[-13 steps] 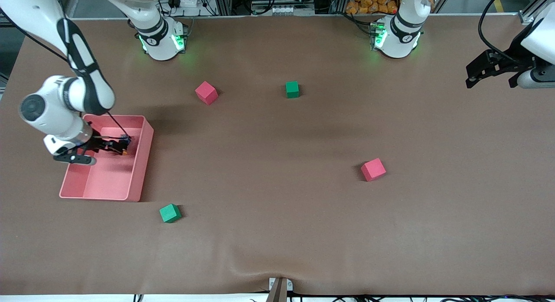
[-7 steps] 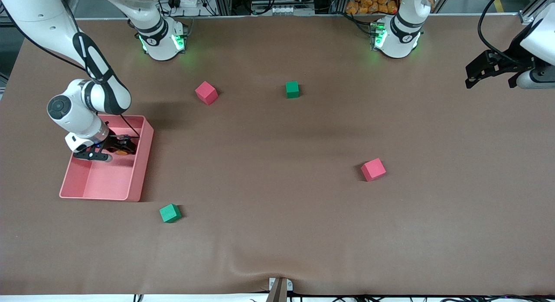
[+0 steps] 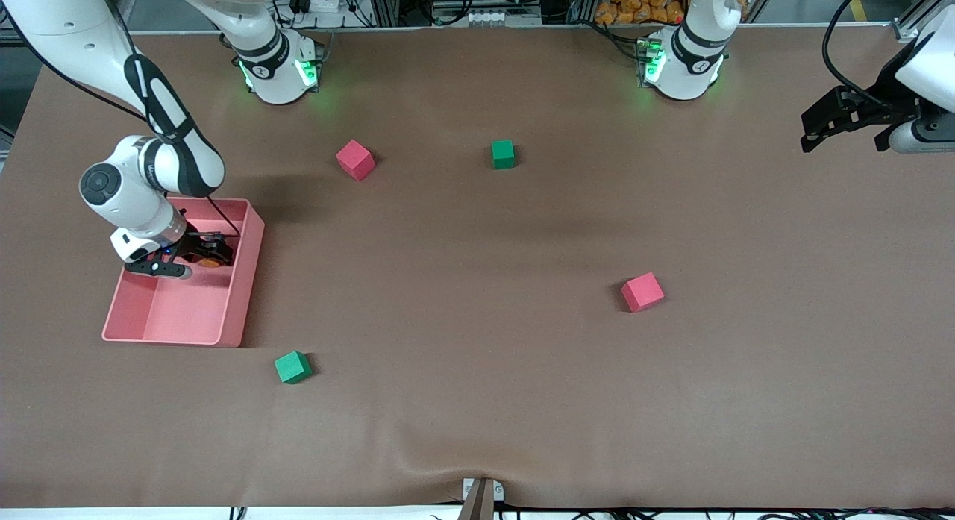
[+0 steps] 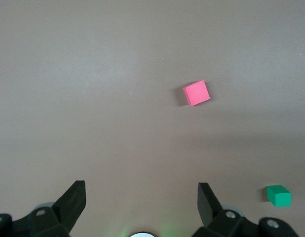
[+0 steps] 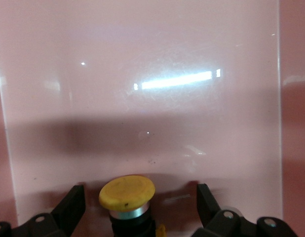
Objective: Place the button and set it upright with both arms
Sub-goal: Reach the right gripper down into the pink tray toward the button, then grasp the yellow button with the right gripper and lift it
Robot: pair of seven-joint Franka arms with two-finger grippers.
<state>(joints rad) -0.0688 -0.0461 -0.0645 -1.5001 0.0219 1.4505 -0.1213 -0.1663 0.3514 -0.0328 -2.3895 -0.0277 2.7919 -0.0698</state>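
Observation:
The button [image 5: 127,192], a yellow-orange round cap on a silver ring and a black body, sits in the pink tray [image 3: 246,296] near the wall that faces the table's middle. My right gripper [image 5: 140,197] is down in the tray and open, one finger on each side of the button, touching neither. From the front, the right gripper [image 3: 221,251] hides most of the button [image 3: 211,263]. My left gripper [image 3: 806,133] waits open in the air over the left arm's end of the table. In its wrist view the left gripper [image 4: 141,191] holds nothing.
A red cube [image 3: 354,159] and a green cube [image 3: 503,154] lie toward the robots' bases. Another red cube [image 3: 642,291] lies toward the left arm's end. Another green cube [image 3: 292,367] sits just nearer the front camera than the tray.
The right gripper, already over the tray, came down around the button and is still moving. The left arm has not moved.

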